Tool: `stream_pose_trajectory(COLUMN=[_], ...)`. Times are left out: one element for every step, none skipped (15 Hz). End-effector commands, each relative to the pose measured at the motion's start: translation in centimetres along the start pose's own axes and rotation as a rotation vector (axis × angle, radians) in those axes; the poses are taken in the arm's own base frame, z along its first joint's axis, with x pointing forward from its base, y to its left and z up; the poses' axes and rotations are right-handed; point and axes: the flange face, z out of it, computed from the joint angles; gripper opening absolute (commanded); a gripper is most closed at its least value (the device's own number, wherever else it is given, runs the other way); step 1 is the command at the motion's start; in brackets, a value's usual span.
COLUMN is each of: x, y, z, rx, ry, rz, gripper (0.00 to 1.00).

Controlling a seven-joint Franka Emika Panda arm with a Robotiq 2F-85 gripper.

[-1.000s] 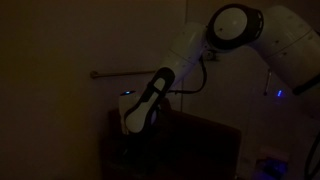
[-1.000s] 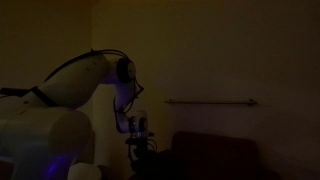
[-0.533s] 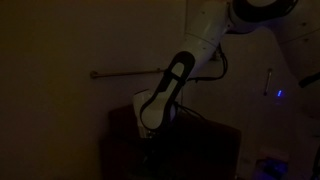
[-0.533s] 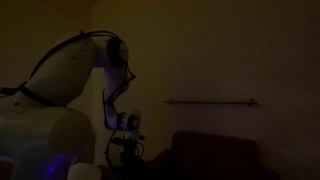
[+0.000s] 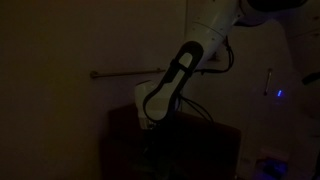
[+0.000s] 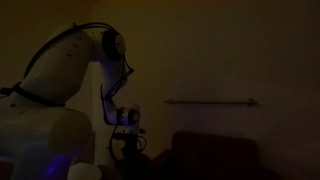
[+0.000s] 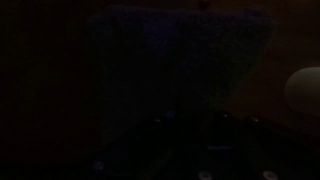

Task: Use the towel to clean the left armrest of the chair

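Note:
The room is very dark. The chair (image 5: 200, 150) is a boxy dark brown armchair low in both exterior views (image 6: 215, 155). My arm reaches down over it. The gripper (image 5: 150, 135) hangs at the chair's near side in an exterior view and shows faintly in the other exterior view (image 6: 125, 150); its fingers are lost in the dark. The left armrest cannot be made out as a separate surface. In the wrist view a dim bluish-grey rectangular shape (image 7: 180, 70), possibly the towel, fills the upper middle. The jaws are not discernible there.
A thin wall-mounted rail (image 5: 125, 73) runs along the wall behind the chair, also in the other exterior view (image 6: 210, 101). A small blue light (image 5: 280, 95) glows at the right. The robot's white base (image 6: 45, 135) fills the lower left.
The arm has swung and risen: the wrist moved right and slightly up in one exterior view, and left in the other. The upper arm rose out of frame.

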Motion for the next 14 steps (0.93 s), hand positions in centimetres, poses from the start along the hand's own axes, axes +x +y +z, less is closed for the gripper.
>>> stream_pose_trajectory(x=[5.3,7.2,8.9,10.5,11.9,13.0,13.9,14.6,15.2,15.8,16.2,16.5,16.8,16.8], y=[2.7,3.2,3.5,3.4,3.2,2.7,1.9,1.1,0.1,-0.7,-1.7,-2.6,-3.4,-4.2], z=[-5.9,-7.4,-8.7,-9.6,-10.5,-10.7,-10.6,-10.2,-9.2,-8.5,-7.3,-6.2,-4.9,-3.7], rx=[-0.104,-0.106,-0.092,-0.065,-0.037,-0.010,0.014,0.036,0.065,0.088,0.115,0.139,0.168,0.195], ry=[0.157,0.209,0.261,0.307,0.346,0.381,0.407,0.426,0.436,0.440,0.440,0.428,0.407,0.386], rz=[-0.047,-0.061,-0.065,-0.066,-0.069,-0.076,-0.089,-0.104,-0.123,-0.137,-0.155,-0.172,-0.190,-0.206], gripper=[0.06,0.06,0.06,0.06,0.06,0.06,0.07,0.06,0.07,0.07,0.07,0.06,0.06,0.07])
